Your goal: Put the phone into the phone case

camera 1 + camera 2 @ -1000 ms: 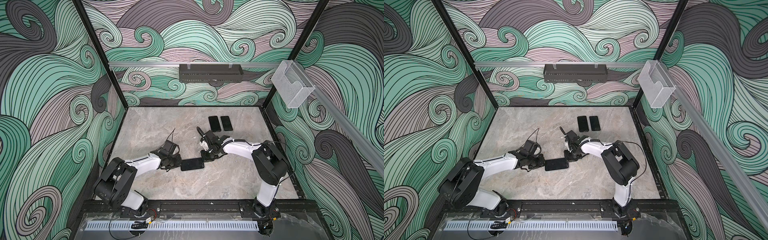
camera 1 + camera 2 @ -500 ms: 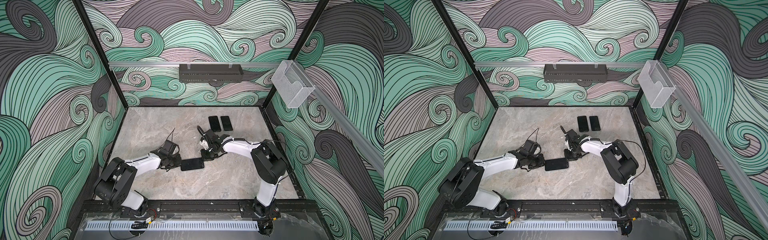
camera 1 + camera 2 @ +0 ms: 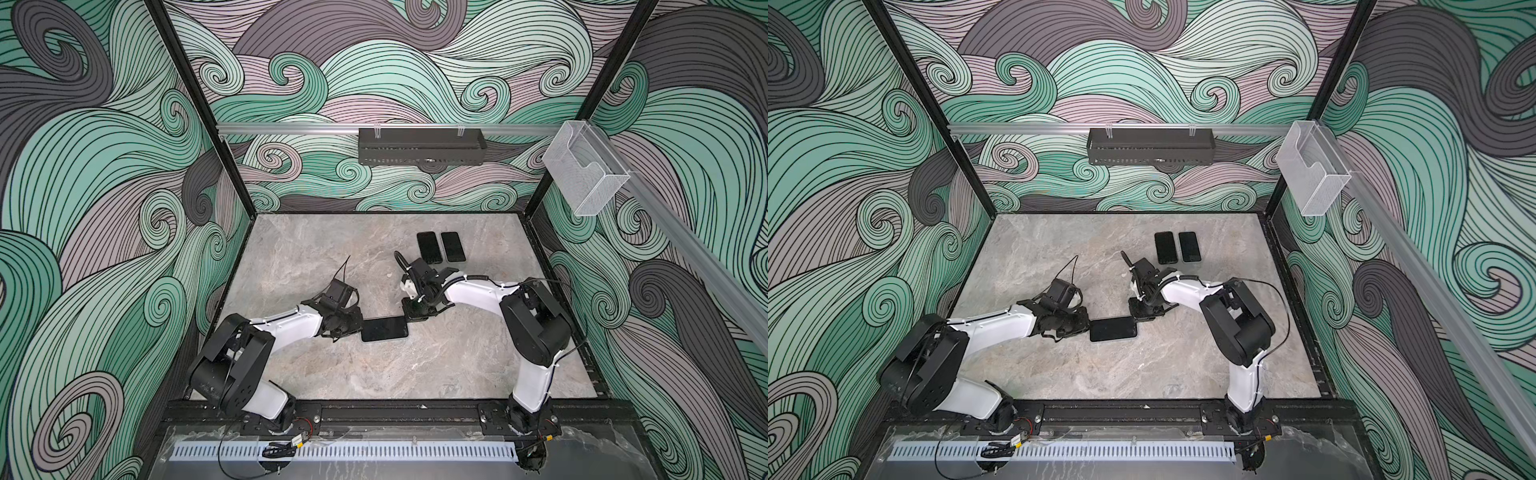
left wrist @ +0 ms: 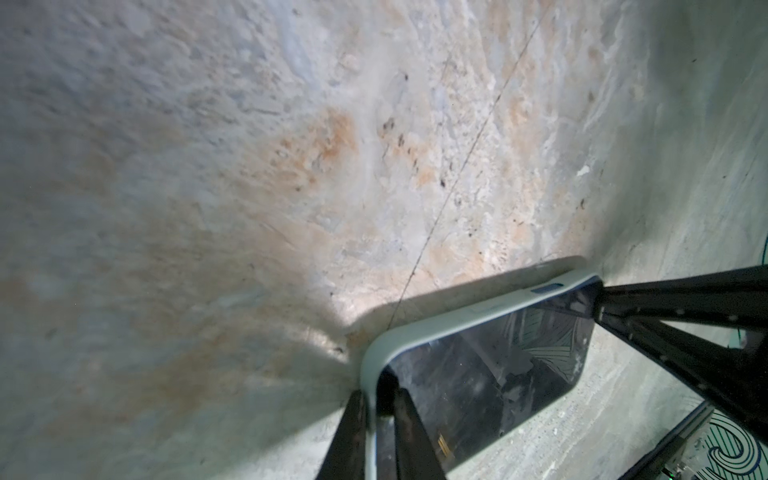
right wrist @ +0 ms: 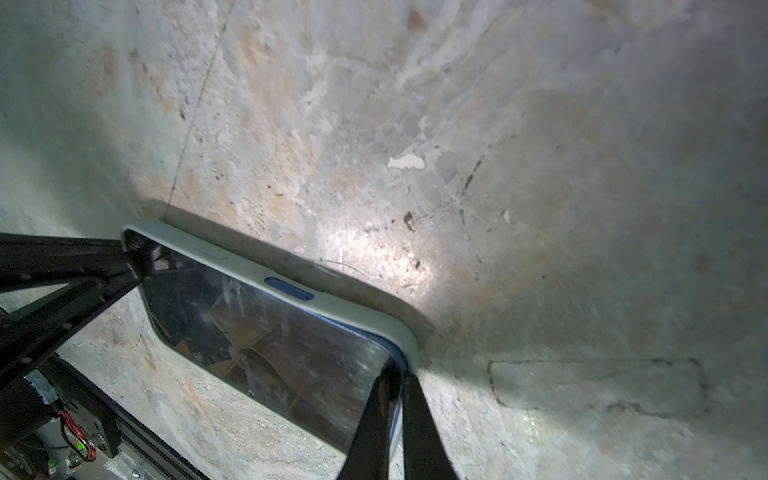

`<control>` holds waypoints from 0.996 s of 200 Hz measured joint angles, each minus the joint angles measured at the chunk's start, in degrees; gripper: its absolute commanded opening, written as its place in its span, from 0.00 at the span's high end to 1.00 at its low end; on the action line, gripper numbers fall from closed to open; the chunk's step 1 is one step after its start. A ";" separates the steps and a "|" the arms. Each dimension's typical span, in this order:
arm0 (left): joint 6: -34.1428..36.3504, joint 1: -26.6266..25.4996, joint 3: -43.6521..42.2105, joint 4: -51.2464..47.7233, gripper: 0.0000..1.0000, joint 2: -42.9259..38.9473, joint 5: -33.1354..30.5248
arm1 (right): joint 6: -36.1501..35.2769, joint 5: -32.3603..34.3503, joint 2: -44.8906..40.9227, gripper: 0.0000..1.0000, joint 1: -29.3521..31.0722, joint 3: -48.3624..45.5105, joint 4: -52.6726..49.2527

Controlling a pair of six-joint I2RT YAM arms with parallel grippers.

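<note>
Two pairs of fingers meet at one phone point(image 3: 384, 329), which lies flat and screen-up on the table point(image 3: 332, 374) a little in front of the middle, its long sides running left to right, as both top views show. We find the phone sitting inside the pale case point(image 4: 457, 323), whose rim wraps the dark glass along the long side and round the corners that the wrist views show. Near one corner in the right wrist view a thin blue line shows between glass and rim, and a blue button point(image 5: 289, 289) sits in the rim's long side. The left fingers point(image 4: 349, 440) are clamped on the case at the phone's left short end, one finger outside the rim and one lying on the glass. The right fingers point(image 5: 372, 436) are pressed together on the rim at the phone's far right corner, one on the glass, its mate just outside the case. Each wrist view also catches the other pair at the opposite end of the phone. Two more dark phones point(image 3: 429, 247) lie side by side near the back right of the table, well apart from the gripped one; we cannot tell whether they carry cases.
</note>
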 measured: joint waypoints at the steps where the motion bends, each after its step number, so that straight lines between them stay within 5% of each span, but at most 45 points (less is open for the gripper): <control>1: 0.00 0.00 0.00 0.00 0.85 0.00 0.00 | 0.00 0.02 0.00 0.90 0.00 -0.02 0.00; 84: 0.00 0.04 0.79 -0.85 0.85 0.48 0.00 | 0.15 5.01 0.96 0.90 2.36 1.84 -2.19; 147: 0.00 0.02 0.96 -1.55 0.82 -0.09 -0.98 | -3.58 8.96 -0.83 0.81 4.76 2.10 -2.47; 184: -0.07 0.02 0.96 -3.37 0.66 -4.55 -2.67 | -9.35 8.74 -3.04 0.71 5.07 6.32 -4.42; 199: -0.09 0.11 0.94 -4.37 0.59 -6.95 -3.61 | -12.31 8.50 -4.13 0.58 4.70 9.49 -4.98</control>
